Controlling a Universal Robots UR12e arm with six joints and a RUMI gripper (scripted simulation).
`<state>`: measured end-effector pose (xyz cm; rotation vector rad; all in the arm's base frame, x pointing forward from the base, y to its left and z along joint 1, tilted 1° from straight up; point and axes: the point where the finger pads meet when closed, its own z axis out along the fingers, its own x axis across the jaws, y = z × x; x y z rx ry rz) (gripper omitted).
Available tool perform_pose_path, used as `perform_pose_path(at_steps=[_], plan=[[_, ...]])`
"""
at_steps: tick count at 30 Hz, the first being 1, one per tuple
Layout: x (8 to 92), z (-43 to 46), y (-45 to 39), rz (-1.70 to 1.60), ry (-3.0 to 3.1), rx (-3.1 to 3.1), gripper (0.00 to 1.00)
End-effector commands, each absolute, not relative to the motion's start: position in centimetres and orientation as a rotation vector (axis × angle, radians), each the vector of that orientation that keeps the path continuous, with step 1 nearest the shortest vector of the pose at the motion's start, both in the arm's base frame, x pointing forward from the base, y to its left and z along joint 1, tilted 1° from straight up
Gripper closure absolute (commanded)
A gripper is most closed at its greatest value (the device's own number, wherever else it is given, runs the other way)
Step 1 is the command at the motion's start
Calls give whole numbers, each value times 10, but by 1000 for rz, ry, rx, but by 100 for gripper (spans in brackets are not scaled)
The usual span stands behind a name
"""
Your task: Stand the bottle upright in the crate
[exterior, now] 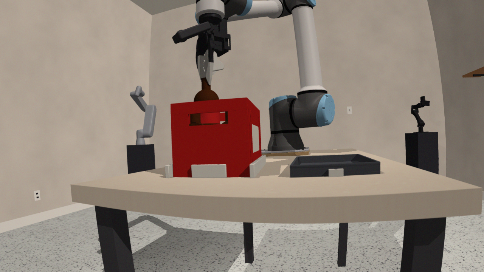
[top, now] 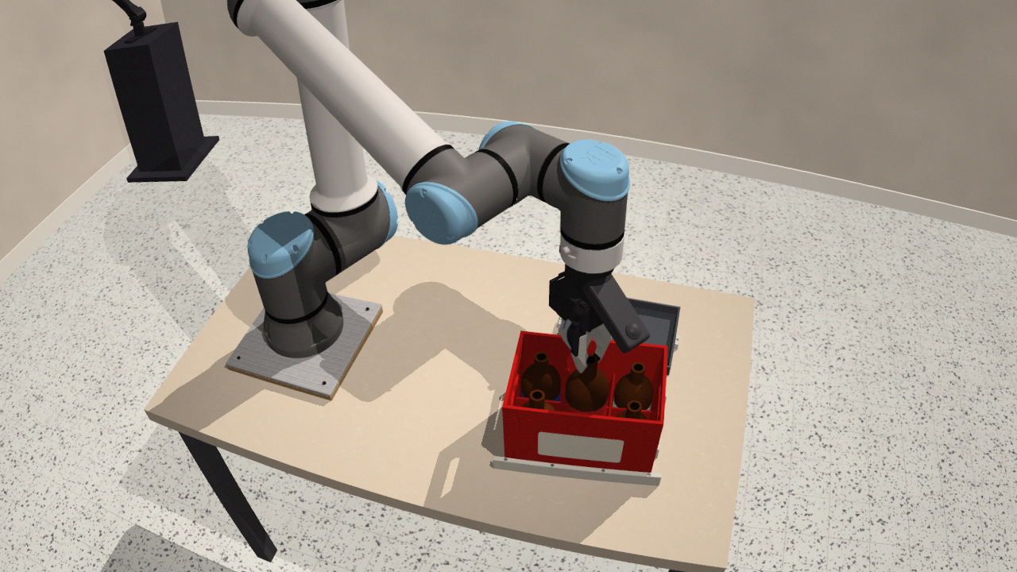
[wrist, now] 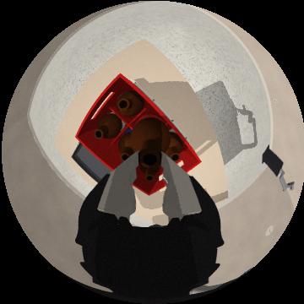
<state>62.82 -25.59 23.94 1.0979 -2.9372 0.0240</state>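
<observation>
My gripper is shut on the neck of a brown bottle. The bottle is about upright, with its lower part down inside the red crate and its shoulder and neck above the rim. It is in the middle compartment of the row away from the tray, between other brown bottles. Its base is hidden, so I cannot tell whether it touches the crate floor. The dark tray shows no bottle in its visible part.
Several other brown bottles stand in the crate, one at a corner and another at the opposite side. Pale strips lie along the crate's foot. The tray stands beside the crate, behind it in the top view.
</observation>
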Motion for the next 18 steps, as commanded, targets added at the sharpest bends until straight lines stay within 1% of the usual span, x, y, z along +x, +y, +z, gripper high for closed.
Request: perform_pose_path(at_steps=[1, 18], plan=[[629, 240, -256, 26, -2938, 1098, 100], [629, 238, -256, 26, -2938, 1098, 100]])
